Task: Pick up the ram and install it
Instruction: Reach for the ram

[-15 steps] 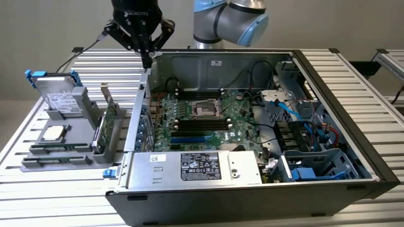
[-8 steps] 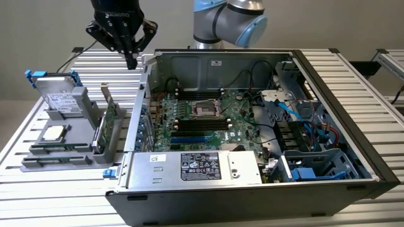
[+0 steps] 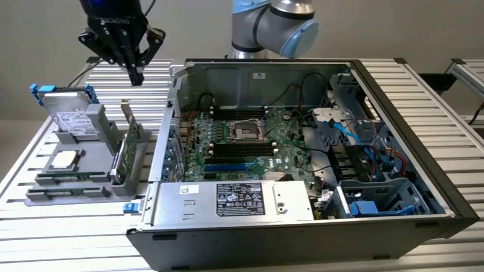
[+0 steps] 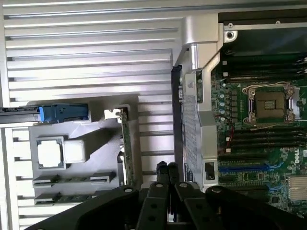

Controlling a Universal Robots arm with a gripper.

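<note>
Two ram sticks lie edge-up in the front slots of the grey holder (image 3: 45, 198) at the exterior view's left: one (image 3: 72, 179) (image 4: 72, 179) and a second (image 3: 64, 193) (image 4: 60, 197) nearer the front. My gripper (image 3: 136, 78) (image 4: 166, 167) hangs high above the table behind the holder, shut with nothing between its fingers. It is well apart from both sticks. The open computer case (image 3: 393, 96) shows the motherboard (image 3: 250, 141) (image 4: 259, 158) with black memory slots (image 3: 242, 148) (image 4: 261, 136) beside the processor socket (image 3: 246, 129) (image 4: 271, 103).
The holder also carries a hard drive with blue handles (image 3: 72, 116) (image 4: 62, 114), a square silver processor (image 3: 64, 160) (image 4: 50, 153) and a taller green card with a metal bracket (image 3: 132, 141) (image 4: 125, 143). A power supply (image 3: 234, 199) sits at the case's front.
</note>
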